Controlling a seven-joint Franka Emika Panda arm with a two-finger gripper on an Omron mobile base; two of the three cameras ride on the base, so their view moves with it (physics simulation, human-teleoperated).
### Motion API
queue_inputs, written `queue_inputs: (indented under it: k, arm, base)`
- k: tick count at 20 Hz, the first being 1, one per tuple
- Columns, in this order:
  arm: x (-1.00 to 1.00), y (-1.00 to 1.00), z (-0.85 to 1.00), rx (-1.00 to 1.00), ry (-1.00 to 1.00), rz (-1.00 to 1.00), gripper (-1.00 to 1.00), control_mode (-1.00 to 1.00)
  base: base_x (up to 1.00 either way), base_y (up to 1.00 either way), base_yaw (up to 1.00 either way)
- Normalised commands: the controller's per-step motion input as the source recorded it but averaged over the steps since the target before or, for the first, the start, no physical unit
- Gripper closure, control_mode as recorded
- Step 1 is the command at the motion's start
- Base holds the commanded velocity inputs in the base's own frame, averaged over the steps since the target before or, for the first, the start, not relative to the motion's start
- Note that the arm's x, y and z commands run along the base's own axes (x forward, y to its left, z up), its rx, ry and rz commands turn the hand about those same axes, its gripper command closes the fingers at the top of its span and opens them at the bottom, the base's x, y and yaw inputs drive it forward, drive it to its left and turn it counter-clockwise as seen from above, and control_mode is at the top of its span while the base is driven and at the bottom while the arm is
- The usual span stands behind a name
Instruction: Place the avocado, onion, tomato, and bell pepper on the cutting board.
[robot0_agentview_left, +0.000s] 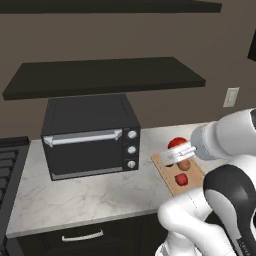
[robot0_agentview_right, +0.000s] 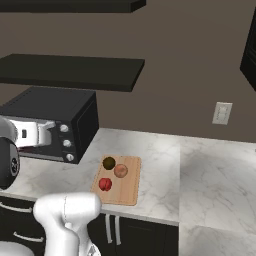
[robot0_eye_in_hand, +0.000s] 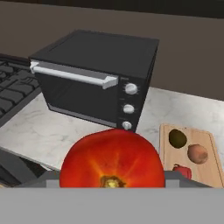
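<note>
My gripper (robot0_agentview_left: 176, 151) is shut on the tomato (robot0_agentview_left: 176, 143), a smooth orange-red ball held in the air to the left of the cutting board (robot0_agentview_left: 170, 183). In the hand view the tomato (robot0_eye_in_hand: 112, 157) looms large at the bottom. On the wooden board (robot0_agentview_right: 129, 192) lie the dark avocado (robot0_agentview_right: 109, 162), the tan onion (robot0_agentview_right: 120, 171) and the crimson bell pepper (robot0_agentview_right: 105, 184), close together but apart. The hand view shows the board (robot0_eye_in_hand: 208, 170) at the lower right with the avocado (robot0_eye_in_hand: 177, 138), onion (robot0_eye_in_hand: 197, 153) and bell pepper (robot0_eye_in_hand: 183, 170). My hand hides the avocado in the left base view.
A black toaster oven (robot0_agentview_left: 90, 135) stands on the marble counter (robot0_agentview_left: 90, 192) left of the board. A stove (robot0_agentview_left: 9, 165) lies at the far left. A dark shelf (robot0_agentview_left: 105, 75) hangs over the oven. A wall outlet (robot0_agentview_right: 221, 113) sits behind the open counter to the right.
</note>
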Motion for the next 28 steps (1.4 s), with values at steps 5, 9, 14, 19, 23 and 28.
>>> queue_inputs:
  k: [5, 9, 14, 19, 23, 28]
  arm:
    - [0.00, -0.87, 0.05, 0.00, 0.06, -0.10, 1.00, -1.00]
    - [0.15, -0.69, 0.00, -0.01, 0.17, -0.18, 1.00, -1.00]
    - [0.38, -0.44, 0.00, -0.04, 0.23, -0.22, 1.00, -1.00]
    - [0.20, -0.13, -0.16, -0.04, 0.07, -0.09, 1.00, -1.00]
    - [0.22, -0.29, -0.51, -0.03, 0.03, -0.03, 1.00, -1.00]
    - [0.25, -0.42, -0.53, -0.01, 0.04, -0.04, 1.00, -1.00]
  base:
    - [0.00, 0.00, 0.00]
    - [0.00, 0.00, 0.00]
    - [0.00, 0.00, 0.00]
    - [0.00, 0.00, 0.00]
    - [0.00, 0.00, 0.00]
    - [0.00, 0.00, 0.00]
